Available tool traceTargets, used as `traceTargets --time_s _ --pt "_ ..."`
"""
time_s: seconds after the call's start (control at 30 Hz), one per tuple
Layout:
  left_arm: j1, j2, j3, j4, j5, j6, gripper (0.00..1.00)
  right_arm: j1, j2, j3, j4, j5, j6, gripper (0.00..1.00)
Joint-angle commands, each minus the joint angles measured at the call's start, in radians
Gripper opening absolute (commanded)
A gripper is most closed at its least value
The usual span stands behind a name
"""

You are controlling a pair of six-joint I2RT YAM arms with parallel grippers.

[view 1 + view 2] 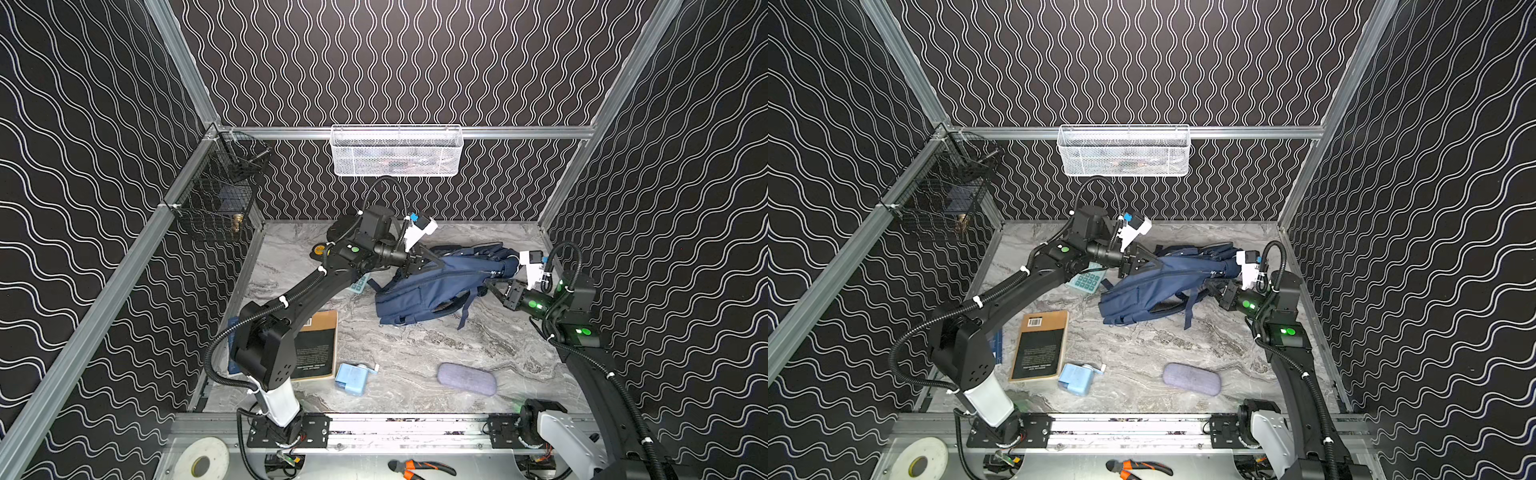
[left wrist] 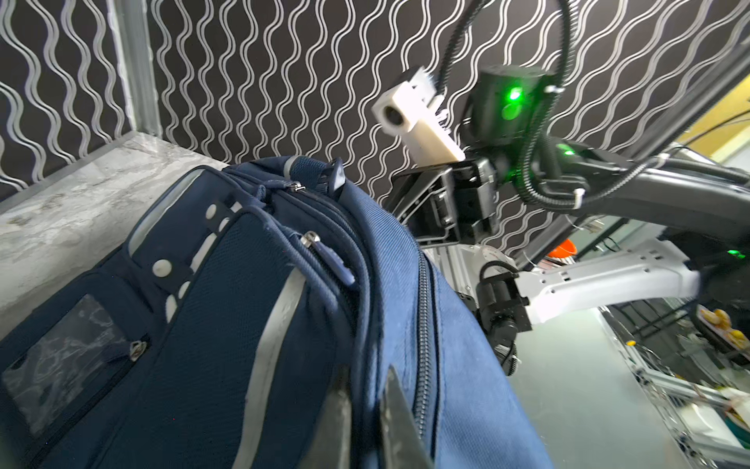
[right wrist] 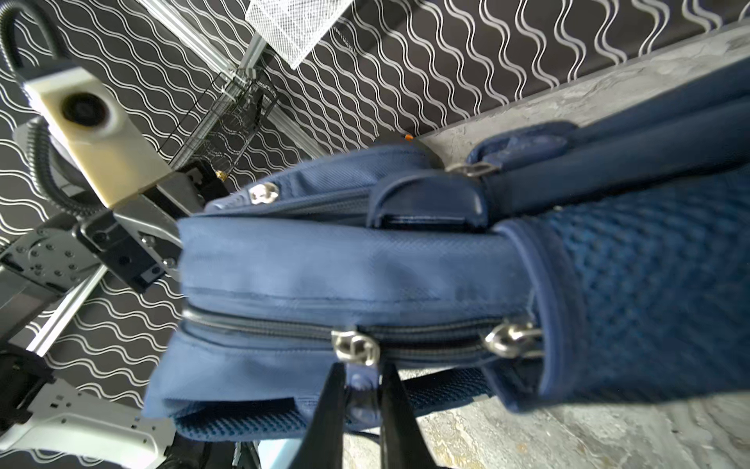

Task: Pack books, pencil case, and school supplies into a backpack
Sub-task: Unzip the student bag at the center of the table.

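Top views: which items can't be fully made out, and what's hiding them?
Dark blue book: mostly under the left arm, in both top views.
Calculator: partly behind the left arm.
White mesh basket: contents blurred through the mesh.
Backpack: interior unseen in any view.

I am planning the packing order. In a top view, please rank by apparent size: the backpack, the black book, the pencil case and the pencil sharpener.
1. navy backpack
2. black-covered book
3. grey pencil case
4. light-blue pencil sharpener: the case is longer, the sharpener boxier.
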Motion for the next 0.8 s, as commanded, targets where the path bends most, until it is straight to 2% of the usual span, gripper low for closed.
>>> traceTargets --time_s 0.0,0.27,0.47,0.67,0.77 --pt "-0.008 0.0 -0.008 0.084 -0.071 -0.033 0.0 0.002 -0.008 0.032 -0.056 0.017 -0.016 0.0" --pt "-0.08 0.004 -0.017 0.083 -0.224 -0.043 0.0 0.029 -0.037 0.075 -0.234 0.001 -0.033 0.0" --pt "-0.112 0.014 -0.041 0.169 -0.299 -0.157 0.0 0.05 -0.101 0.07 -0.3 0.001 -0.001 0.0" --pt "-0.175 0.05 0.008 0.139 -0.391 -0.197 0.0 0.096 -0.144 0.066 -0.345 0.017 0.027 0.0" --pt "-0.196 0.067 0.022 0.155 -0.398 -0.233 0.0 0.135 -0.151 0.063 -0.366 0.048 0.029 0.0"
